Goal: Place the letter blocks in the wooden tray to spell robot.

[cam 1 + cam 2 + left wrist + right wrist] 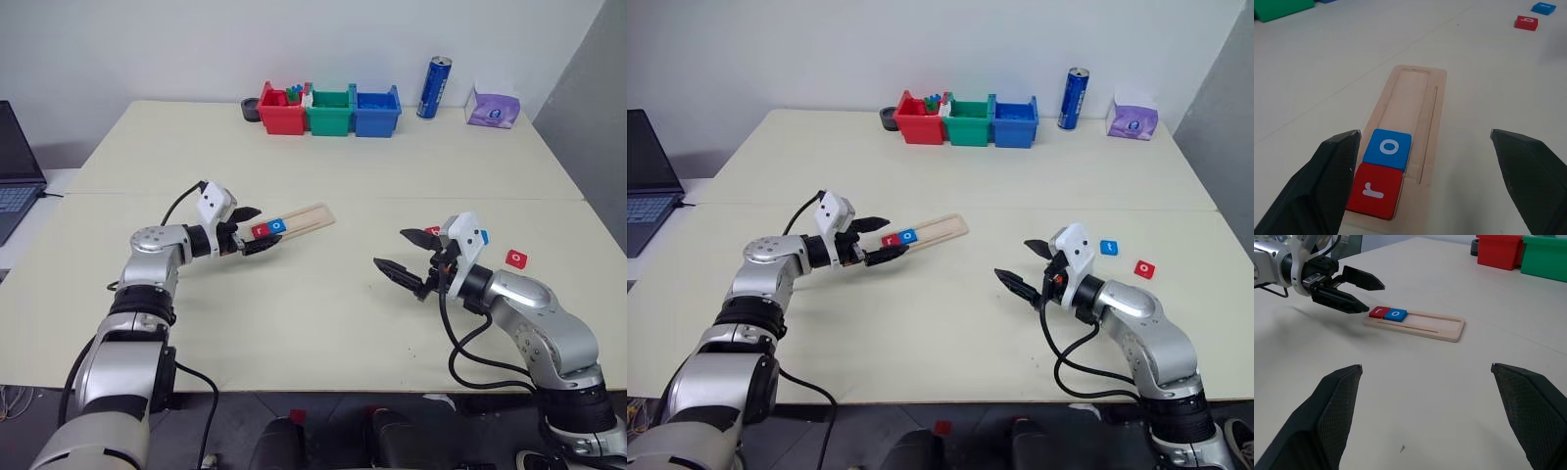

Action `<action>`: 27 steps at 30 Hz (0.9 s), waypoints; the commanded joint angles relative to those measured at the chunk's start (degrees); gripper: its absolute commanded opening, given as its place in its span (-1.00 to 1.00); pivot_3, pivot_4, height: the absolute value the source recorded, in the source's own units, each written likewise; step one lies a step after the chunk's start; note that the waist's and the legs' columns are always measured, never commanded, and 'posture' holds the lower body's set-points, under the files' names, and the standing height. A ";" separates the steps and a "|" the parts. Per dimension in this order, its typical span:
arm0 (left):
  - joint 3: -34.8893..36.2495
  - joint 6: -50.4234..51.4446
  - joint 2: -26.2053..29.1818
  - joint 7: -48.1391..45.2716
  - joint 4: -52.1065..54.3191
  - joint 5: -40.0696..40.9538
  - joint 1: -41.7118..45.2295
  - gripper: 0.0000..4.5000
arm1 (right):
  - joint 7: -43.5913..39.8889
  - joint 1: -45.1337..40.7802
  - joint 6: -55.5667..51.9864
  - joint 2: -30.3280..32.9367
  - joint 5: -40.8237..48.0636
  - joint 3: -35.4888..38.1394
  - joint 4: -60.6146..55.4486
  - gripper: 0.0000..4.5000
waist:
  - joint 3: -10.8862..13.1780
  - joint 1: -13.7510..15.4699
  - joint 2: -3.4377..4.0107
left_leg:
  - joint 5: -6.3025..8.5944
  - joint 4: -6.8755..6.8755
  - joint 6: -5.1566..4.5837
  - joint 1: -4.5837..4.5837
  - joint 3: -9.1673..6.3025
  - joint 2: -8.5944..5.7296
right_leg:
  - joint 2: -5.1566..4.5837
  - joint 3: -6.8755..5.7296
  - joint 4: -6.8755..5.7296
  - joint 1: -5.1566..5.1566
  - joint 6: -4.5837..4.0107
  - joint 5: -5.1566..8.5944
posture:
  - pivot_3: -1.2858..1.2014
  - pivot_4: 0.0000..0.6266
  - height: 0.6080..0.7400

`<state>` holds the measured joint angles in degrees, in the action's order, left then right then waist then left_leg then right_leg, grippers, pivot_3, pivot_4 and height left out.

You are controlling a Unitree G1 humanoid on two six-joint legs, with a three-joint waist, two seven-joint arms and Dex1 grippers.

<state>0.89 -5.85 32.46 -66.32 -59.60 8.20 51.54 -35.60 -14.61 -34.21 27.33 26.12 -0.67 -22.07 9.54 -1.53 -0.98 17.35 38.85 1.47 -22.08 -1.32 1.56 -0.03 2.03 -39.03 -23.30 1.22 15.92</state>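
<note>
Wooden tray (299, 221) sits left of desk centre, lying at an angle. Red "r" block (1375, 190) and blue "o" block (1387, 149) sit in its one long channel at the left-arm end, touching; the rest of the channel is bare.

Left gripper (250, 231) hangs at that end of the tray, fingers spread wide on either side of it, holding nothing. Right gripper (409, 257) hovers over bare desk right of centre, fingers also spread wide, empty.

My read: two letters placed, "b" is next. A red "b" block (1526, 22) and a blue block (1543, 7) lie near the right gripper, and a red "o" block (516, 258) sits beyond them toward the right edge. Next move calls for the left gripper to close at the tray's "r" end.

Nothing blocks the path. Red, green, blue bins (329, 110), blue can (434, 87), tissue pack (493, 107) line the far edge; laptop (17, 166) sits off the left edge.
</note>
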 commanded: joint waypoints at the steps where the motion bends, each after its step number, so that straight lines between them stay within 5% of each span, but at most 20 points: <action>1: -0.58 -4.38 0.56 0.25 -5.76 -2.99 4.70 1.00 | 1.52 0.59 -0.74 -0.47 1.53 1.36 -4.32 0.99 | 0.00 -0.02 0.00 | 0.00 0.01 0.00 0.00 0.01 -0.01 | 0.00 -0.01 0.00 -0.01 0.00 0.00 | 0.03 -0.52 1.00; 27: -1.55 -4.92 -2.94 11.47 -16.60 -13.42 8.88 1.00 | 6.84 4.05 -6.84 -0.31 5.28 4.04 -11.71 0.99 | 0.02 -0.08 -0.03 | 0.00 0.01 0.00 -0.01 -0.02 0.01 | 0.01 -0.03 -0.03 -0.01 0.00 0.00 | 0.03 -0.52 1.00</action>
<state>-1.67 -11.13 29.22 -55.52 -76.53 -5.03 59.24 -28.97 -9.79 -41.26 26.61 30.39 1.67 -31.37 9.56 -1.62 -1.01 17.35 38.86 1.46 -22.10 -1.35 1.57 -0.02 2.00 -39.06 -23.31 1.22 15.92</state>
